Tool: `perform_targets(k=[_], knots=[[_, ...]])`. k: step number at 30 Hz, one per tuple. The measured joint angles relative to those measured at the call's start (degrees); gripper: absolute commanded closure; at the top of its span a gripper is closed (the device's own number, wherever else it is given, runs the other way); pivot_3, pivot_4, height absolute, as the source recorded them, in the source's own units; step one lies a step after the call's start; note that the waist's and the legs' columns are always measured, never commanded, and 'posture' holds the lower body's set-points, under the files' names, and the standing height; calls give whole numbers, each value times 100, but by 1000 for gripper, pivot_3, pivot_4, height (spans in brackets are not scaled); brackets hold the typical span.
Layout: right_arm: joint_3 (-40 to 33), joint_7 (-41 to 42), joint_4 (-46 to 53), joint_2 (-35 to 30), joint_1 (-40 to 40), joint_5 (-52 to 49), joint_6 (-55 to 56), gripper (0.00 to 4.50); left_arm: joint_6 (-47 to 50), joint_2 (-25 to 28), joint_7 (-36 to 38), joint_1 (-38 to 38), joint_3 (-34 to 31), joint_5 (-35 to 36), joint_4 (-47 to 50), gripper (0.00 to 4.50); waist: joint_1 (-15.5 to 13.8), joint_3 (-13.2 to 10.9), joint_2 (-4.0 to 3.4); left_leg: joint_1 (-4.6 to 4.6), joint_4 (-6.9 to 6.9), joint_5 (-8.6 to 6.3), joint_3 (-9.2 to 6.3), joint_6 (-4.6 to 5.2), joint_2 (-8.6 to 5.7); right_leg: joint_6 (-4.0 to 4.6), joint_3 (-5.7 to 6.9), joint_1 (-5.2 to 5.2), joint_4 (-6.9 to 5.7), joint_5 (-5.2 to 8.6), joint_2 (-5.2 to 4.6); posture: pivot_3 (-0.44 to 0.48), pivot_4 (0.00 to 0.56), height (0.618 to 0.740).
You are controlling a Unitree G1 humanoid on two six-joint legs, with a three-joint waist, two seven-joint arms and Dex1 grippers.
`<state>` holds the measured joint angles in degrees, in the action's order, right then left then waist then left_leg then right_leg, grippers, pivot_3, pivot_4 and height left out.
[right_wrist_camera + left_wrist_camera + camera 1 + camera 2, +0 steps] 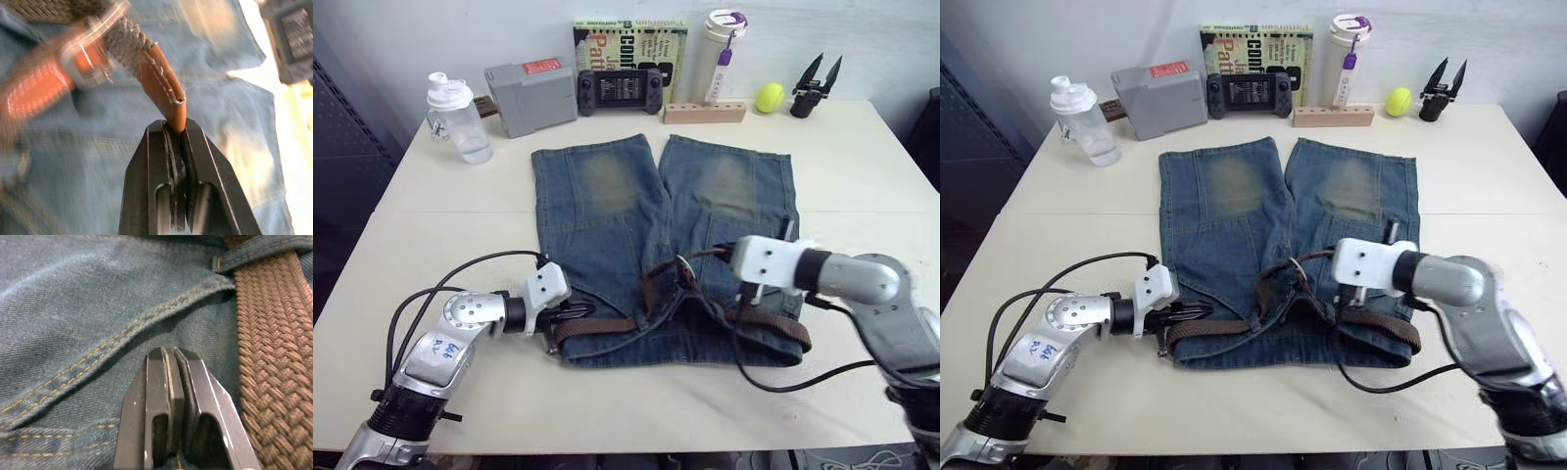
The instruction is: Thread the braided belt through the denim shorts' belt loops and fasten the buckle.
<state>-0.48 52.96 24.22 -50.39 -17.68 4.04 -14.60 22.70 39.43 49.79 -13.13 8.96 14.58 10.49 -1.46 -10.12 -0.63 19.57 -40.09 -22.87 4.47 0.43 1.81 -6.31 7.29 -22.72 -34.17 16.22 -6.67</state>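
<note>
Left eye view showed the denim shorts (646, 235) flat on the table (842, 166), the braided belt (607, 327) along their waistband. The right gripper (175, 128) pinched the belt's leather tip (164, 88) beside the buckle (93, 54); the left gripper (172, 355), jaws pressed together, touched denim beside the belt.

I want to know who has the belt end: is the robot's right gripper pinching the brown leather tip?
Yes, the right gripper is shut on the brown leather tip of the braided belt.

Silver arms with black cables, white wrist housings and black fingers (168, 396).
</note>
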Motion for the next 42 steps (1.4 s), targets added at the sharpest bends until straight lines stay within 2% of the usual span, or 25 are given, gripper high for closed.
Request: perform_targets(k=[7,12,22,26,28,34,37,39,40,41,42], knots=[[-1155,377,-806,-632,108,-589,860,4500,-220,-35,40,-15,53,-115,-91,4185,-8,1,-2,-18,0,-1,11,2,0,0,-13,6,-11,0,-2,0,150,731],[-1266,353,-1224,-731,62,-662,1259,4500,-206,-102,71,-12,-26,-92,-144,4185,-7,2,-4,-23,0,-1,14,2,1,0,-16,7,-14,0,-2,0,150,731],[-1216,275,-1382,-744,-187,-705,1470,4500,-214,-100,236,-14,-188,69,-266,4185,17,-2,-8,-21,3,-1,18,2,7,0,-16,1,-15,0,2,0,150,731],[-612,321,-843,-535,-485,-738,1435,4500,-54,24,339,-250,-416,184,-259,4185,24,-4,-5,-16,1,-1,18,1,10,1,-15,-8,-23,1,3,0,150,731],[-84,379,-636,-386,-644,-622,1454,4500,87,196,400,-649,-735,376,-231,4185,4,-7,-2,-9,-2,-1,15,1,6,1,-12,-9,-22,1,0,0,150,731],[713,360,-596,-55,-1018,-190,1464,4500,706,172,465,-1355,-1038,964,73,4185,14,-9,1,-1,-2,-1,12,2,6,0,-4,-10,-16,0,0,0,150,731],[924,301,-651,76,-1077,-12,1461,4500,1432,-338,177,-1530,-961,1567,776,3433,15,-10,3,1,-8,-1,11,2,5,0,-6,-10,-17,0,-1,0,150,731],[1004,268,-678,179,-1121,73,1457,4500,1673,-541,9,-1565,-832,1707,991,2656,24,-11,5,0,-9,-1,11,2,6,0,-6,-10,-20,0,0,0,150,731],[1062,252,-688,191,-1148,113,1456,4500,1768,-599,-88,-1564,-659,1693,1115,2132,28,-11,4,-2,-8,-1,10,1,7,0,-6,-11,-24,0,2,0,150,731],[1087,250,-714,206,-1173,155,1453,4500,1795,-643,-154,-1565,-575,1668,1143,1891,28,-11,4,-2,-8,-1,10,1,8,0,-5,-11,-24,1,2,0,150,731],[1104,246,-755,242,-1220,185,1452,4500,1813,-697,-215,-1566,-511,1643,1145,1350,28,-11,4,-3,-8,-1,11,1,8,1,-6,-11,-25,1,2,0,150,731]])
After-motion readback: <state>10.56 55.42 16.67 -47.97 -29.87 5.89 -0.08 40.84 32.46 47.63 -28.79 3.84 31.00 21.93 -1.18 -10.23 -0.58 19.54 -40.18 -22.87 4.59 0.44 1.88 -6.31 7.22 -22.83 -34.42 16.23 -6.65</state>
